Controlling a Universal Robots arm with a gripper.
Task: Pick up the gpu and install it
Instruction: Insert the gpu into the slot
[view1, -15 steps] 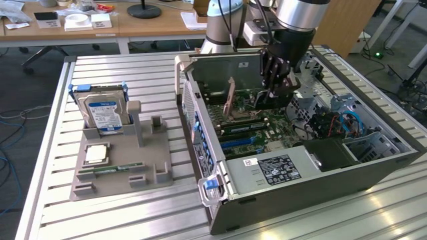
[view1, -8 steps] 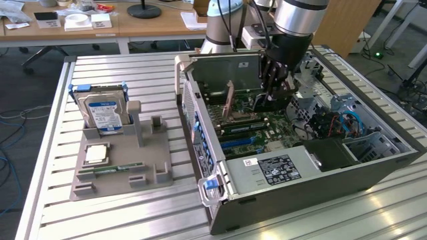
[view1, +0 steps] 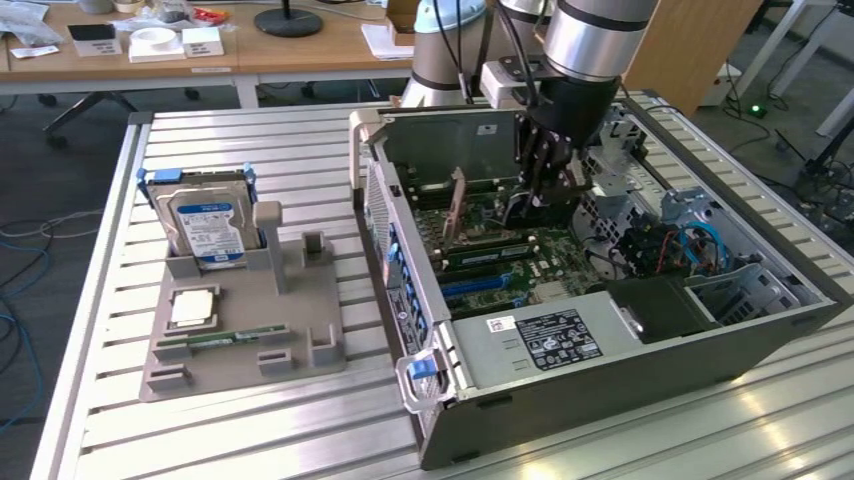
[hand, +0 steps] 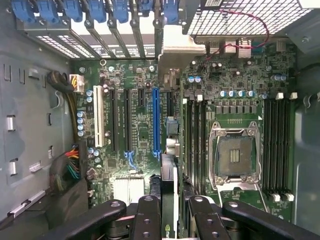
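My gripper (view1: 545, 188) reaches straight down into the open computer case (view1: 747, 320), over the motherboard. In the wrist view the gripper (hand: 170, 212) is shut on the gpu (hand: 169, 175), a slim dark card seen edge-on between the black fingers (hand: 147, 215). Green lettering shows on it near the fingers. The card runs toward the rear slot openings with blue latches (hand: 120, 10). It hangs just beside the long blue expansion slot (hand: 156, 120), on the side of the CPU socket (hand: 234, 155). Whether it touches the board is hidden.
On the exterior view's left a grey holder (view1: 240, 350) carries a hard drive (view1: 207, 225), a processor chip (view1: 194, 308) and a memory stick (view1: 220, 338). The power supply (view1: 561, 335) fills the case's near end. Cable bundles (hand: 70, 167) lie beside the slots.
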